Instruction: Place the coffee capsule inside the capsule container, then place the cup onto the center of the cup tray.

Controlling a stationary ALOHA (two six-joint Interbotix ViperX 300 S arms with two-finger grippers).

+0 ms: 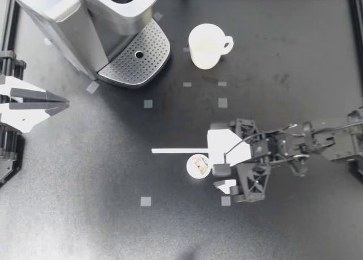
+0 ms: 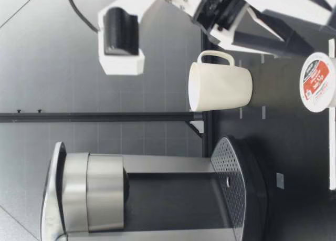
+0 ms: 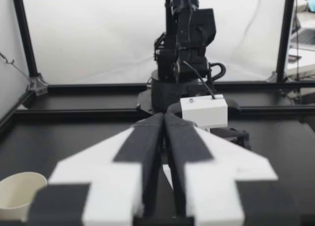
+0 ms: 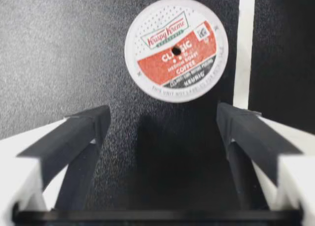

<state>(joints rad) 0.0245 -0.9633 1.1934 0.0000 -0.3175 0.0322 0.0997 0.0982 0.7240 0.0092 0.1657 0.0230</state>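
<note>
Capsule: the coffee capsule [image 1: 198, 166] sits foil-up on the table, well away from the coffee machine [image 1: 85, 22] and just beside a white strip [image 1: 178, 151] on the surface.
Progress: as I judge it, nothing is done. The capsule is not picked up and the cup [image 1: 207, 45] is not on the tray, so both placements are left.
Right gripper [image 1: 220, 165]: it points down at the table with its jaws spread wide and holds nothing. In my right wrist view the capsule [image 4: 176, 48] lies just ahead of the fingertips [image 4: 91, 120], touching neither.
Cup: it stands upright on the table, near the cup tray [image 1: 136, 59] but off it, handle away from the machine.
Capsule container: I can't make it out, and can't tell whether the machine's head is open.
Left gripper [image 1: 62, 104]: parked at the table's left edge, fingers pressed together on nothing, far from everything.
</note>
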